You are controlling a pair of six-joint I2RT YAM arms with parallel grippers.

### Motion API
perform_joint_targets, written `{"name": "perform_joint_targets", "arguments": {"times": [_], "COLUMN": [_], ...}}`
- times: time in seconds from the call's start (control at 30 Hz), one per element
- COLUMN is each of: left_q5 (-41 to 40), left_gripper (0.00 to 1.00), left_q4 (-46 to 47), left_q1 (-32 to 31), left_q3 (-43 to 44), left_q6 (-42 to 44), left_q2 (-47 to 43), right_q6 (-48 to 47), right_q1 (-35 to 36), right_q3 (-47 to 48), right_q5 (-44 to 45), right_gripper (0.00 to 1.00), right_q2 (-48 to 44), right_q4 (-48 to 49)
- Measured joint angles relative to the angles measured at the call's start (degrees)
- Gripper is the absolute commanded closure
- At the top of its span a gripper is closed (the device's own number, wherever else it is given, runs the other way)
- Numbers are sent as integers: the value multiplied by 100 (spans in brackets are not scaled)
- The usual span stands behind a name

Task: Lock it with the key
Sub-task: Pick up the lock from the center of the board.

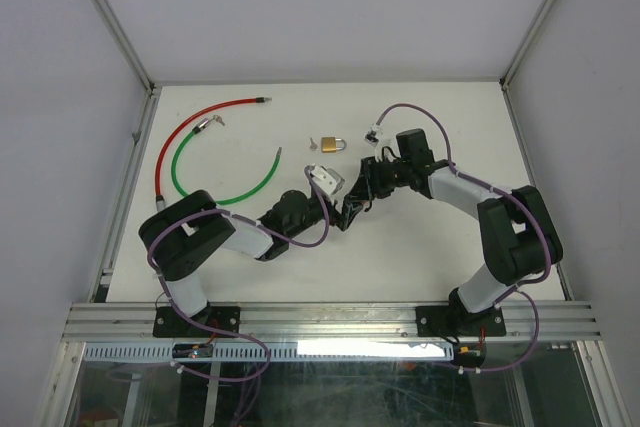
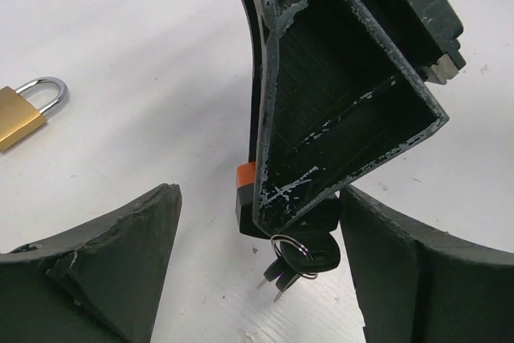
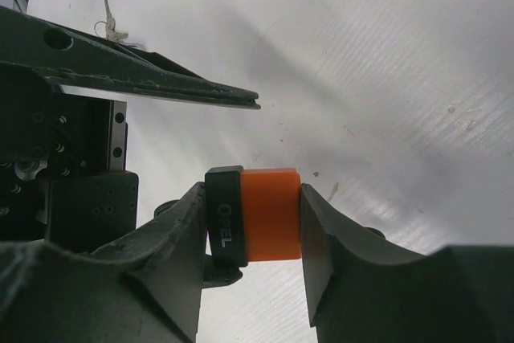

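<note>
The right hand (image 3: 255,226) is pressed tight on an orange and black plastic key fob (image 3: 271,213), one finger on each flat face. That grip leaves the steel ring of small keys (image 2: 294,267) hanging free beneath it, where they can be taken. In the left wrist view the bunch dangles low in the centre of the frame, right between the dark fingers of the left hand (image 2: 261,299). That hand is spread wide and touches nothing. The arrangement reads as a handover or a regrasp: a key has to be held by its own bow before it can be aimed at a keyhole, and the fob grip gives no control over the blades.

The brass padlock with the silver shackle (image 1: 334,143) lies flat in the upper middle of the top view, just above the two hands and apart from both. A small silver key sits loose just left of it. Whether the shackle is shut I cannot tell.

The white worktop (image 1: 400,257) is matt and finely ribbed, with faint scuffs. In the left part of the top view lie a looped red cable (image 1: 168,142) and a curved green cable (image 1: 250,191). Plain white walls (image 1: 300,7) close it in, and an aluminium rail (image 1: 330,319) runs along the bottom.
</note>
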Motion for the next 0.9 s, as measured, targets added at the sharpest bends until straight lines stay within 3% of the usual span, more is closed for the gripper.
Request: {"name": "perform_joint_targets", "arguments": {"times": [0.1, 0.23, 0.43, 0.83, 0.9], "left_q5": [55, 92, 98, 232, 256], "left_gripper": [22, 16, 19, 48, 56], "left_q4": [-15, -125, -264, -306, -306], "left_q1": [0, 0, 0, -17, -39], "left_q3": [22, 52, 55, 63, 63], "left_q6": [2, 0, 2, 4, 7], "left_q2": [4, 4, 7, 72, 72], "right_q6": [0, -2, -2, -26, -31], "right_q1": [0, 2, 4, 7, 7], "right_q3": [0, 0, 0, 2, 4], "right_q5": [-9, -11, -11, -9, -9], "right_gripper": [93, 92, 92, 87, 84], "right_q2": [0, 0, 0, 2, 2], "right_q4": [-2, -4, -4, 4, 4]}}
